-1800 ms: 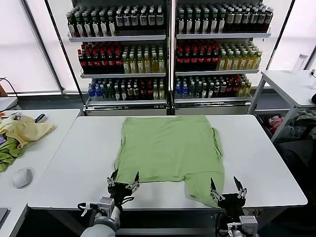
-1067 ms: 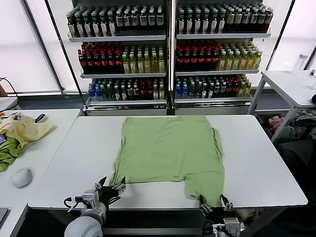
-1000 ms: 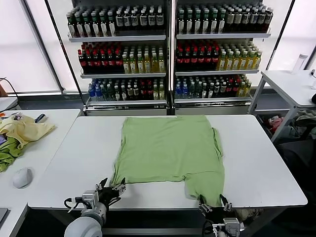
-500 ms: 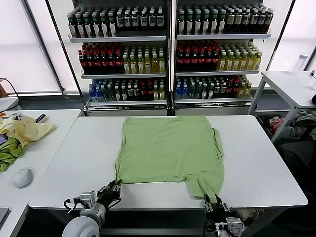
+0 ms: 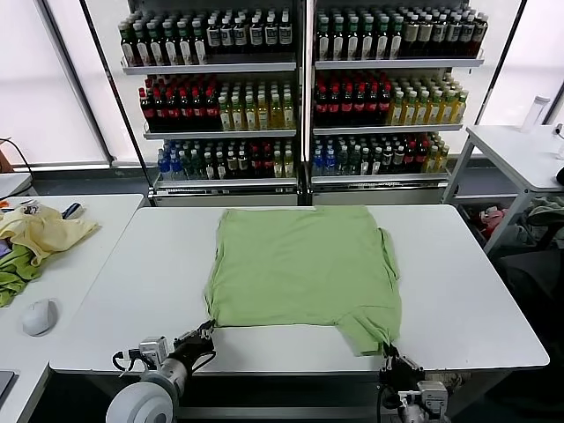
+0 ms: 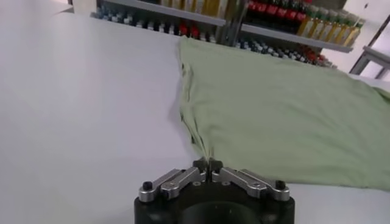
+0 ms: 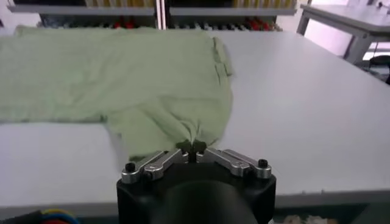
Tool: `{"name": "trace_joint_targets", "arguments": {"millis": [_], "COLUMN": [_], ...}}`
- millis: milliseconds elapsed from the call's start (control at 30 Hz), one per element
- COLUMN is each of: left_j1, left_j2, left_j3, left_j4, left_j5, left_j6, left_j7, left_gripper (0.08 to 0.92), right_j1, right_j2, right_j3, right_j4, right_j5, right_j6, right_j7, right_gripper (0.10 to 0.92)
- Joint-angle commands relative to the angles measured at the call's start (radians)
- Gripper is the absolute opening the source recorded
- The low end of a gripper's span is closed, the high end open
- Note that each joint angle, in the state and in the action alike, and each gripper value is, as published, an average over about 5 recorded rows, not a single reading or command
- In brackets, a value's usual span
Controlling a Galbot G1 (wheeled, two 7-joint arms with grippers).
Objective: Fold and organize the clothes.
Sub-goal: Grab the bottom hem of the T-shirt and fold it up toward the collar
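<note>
The light green shirt (image 5: 300,264) lies flat on the white table (image 5: 467,300), back side up; no collar, buttons or print show. My left gripper (image 5: 207,330) is shut on the shirt's near left corner (image 6: 204,149) at the table's front edge. My right gripper (image 5: 388,351) is shut on the bunched near right corner (image 7: 192,137) at the front edge. Both gripped corners are pinched into small folds between the fingertips.
A side table at the left carries a pale yellow garment (image 5: 44,231), a darker green cloth (image 5: 13,278) and a computer mouse (image 5: 39,315). Shelves of bottles (image 5: 300,88) stand behind the table. Another table (image 5: 520,150) stands at the right.
Both grippers came down from above the front edge and closed on the shirt's near corners. The near right flap has been drawn up slightly and bunched.
</note>
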Motion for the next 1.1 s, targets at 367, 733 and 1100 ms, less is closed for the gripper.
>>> {"name": "trace_joint_targets", "arguments": {"millis": [367, 733, 1100], "left_j1": [-0.154, -0.346, -0.443], "left_j2": [0.048, 0.022, -0.004], "left_j3": [-0.020, 0.107, 0.174], "left_j4": [0.054, 0.234, 0.377], "left_j5": [-0.065, 0.034, 0.106], "left_j6": [-0.057, -0.069, -0.068], "left_j7": [0.032, 0.035, 0.014], "left_gripper": [0.093, 0.093, 0.093], "right_j1": [0.281, 0.491, 0.671], "right_j2": [-0.115, -0.167, -0.162], "right_j3": [-0.017, -0.111, -0.205], "right_j4": [-0.134, -0.319, -0.480], "right_j5": [0.064, 0.057, 0.007], "right_j6": [0.075, 0.071, 0.075], "right_j7": [-0.041, -0.052, -0.069], "right_gripper": [0.132, 0.132, 0.132]}}
